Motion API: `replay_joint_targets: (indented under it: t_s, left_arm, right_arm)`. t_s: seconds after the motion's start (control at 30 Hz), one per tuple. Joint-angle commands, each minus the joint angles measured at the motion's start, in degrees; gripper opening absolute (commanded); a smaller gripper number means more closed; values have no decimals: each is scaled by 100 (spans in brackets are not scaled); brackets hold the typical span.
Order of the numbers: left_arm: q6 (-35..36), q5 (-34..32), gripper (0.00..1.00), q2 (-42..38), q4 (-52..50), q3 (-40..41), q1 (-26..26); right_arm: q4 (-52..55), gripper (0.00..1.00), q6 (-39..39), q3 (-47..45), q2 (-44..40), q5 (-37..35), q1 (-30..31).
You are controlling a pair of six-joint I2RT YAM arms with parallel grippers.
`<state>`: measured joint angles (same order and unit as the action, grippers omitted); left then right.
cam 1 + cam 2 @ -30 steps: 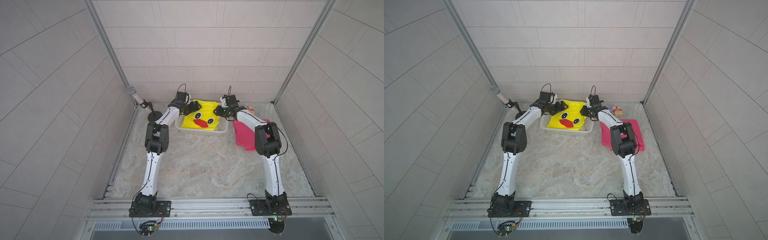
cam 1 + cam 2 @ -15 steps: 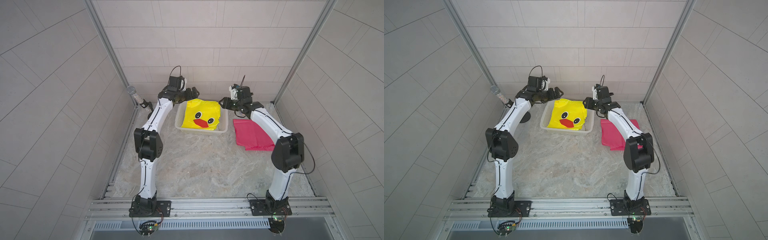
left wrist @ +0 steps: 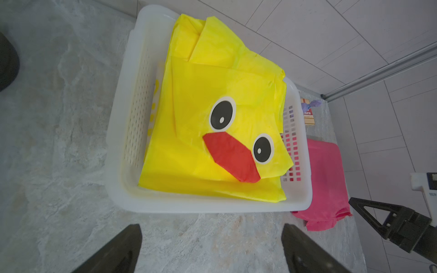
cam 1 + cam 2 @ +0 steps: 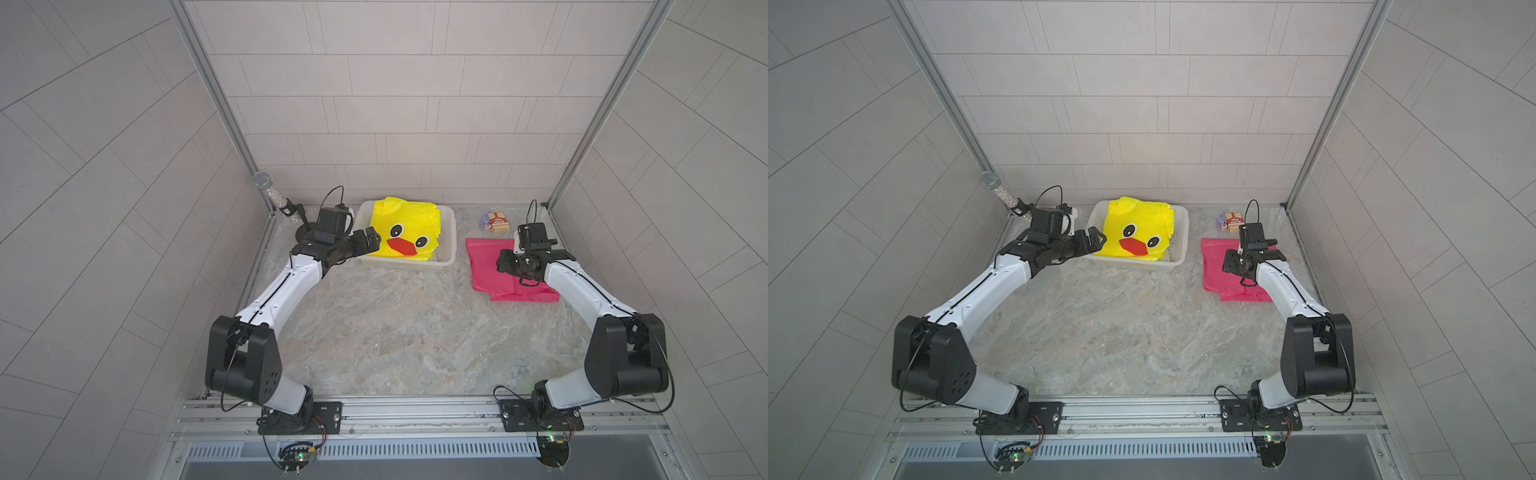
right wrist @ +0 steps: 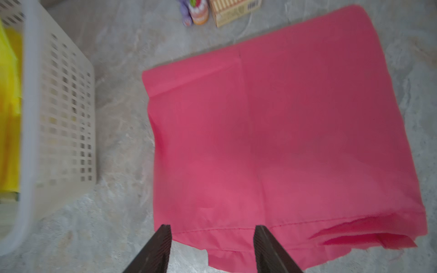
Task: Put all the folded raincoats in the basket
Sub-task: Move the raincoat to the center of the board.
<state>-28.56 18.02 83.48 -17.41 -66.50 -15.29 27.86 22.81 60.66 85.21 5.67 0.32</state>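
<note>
Left wrist view first: the yellow raincoat (image 3: pixel 212 123), folded with its duck face up, lies inside the white basket (image 3: pixel 132 118), one corner poking above the far rim. The left claw (image 3: pixel 210 250) sits at the lower edge of the frame, jaws spread wide, empty, just short of the basket's near rim and not touching it.

Both top views put the basket (image 4: pixel 446 237) at the upper centre against the back wall, raincoat (image 4: pixel 1138 232) filling it. The left claw (image 4: pixel 368 241) hovers at the basket's left end. The right claw (image 4: pixel 1231 262) is over at the right of the frame, above a folded pink cloth (image 4: pixel 1214 266), well apart from the basket.

Right wrist view, a bit blurred: the right claw (image 5: pixel 211 248) has its jaws parted, nothing between them, with the pink cloth (image 5: pixel 283 141) spread beneath and the basket's grid wall (image 5: pixel 66 113) at the left edge.

The tabletop (image 4: pixel 399 332) is grey marbled stone, boxed in by pale tiled walls. A microphone on a stand (image 4: pixel 270 195) leans in the upper left corner; a small box with a trinket (image 4: pixel 496 221) sits upper right, beyond the pink cloth.
</note>
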Motion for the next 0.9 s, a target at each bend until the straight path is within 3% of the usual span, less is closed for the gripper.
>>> replay_joint_targets:
  t_s: [0.0, 0.23, 0.43, 0.87]
  left_arm:
    - [-165, -254, 100, -620, 604, 382, -82]
    - [-519, -239, 100, -1428, 830, 1503, -252]
    - [-547, -228, 100, -1604, 733, 1831, -399]
    - [-449, -16, 100, -1568, 528, 2113, -541]
  right_arm:
    - [203, 61, -160, 69, 167, -386, -31]
    - [145, 61, -22, 302, 1031, -443, -9]
    - [205, 61, 137, 263, 1415, -476, 50]
    - [175, 61, 701, -866, 639, -286, 411]
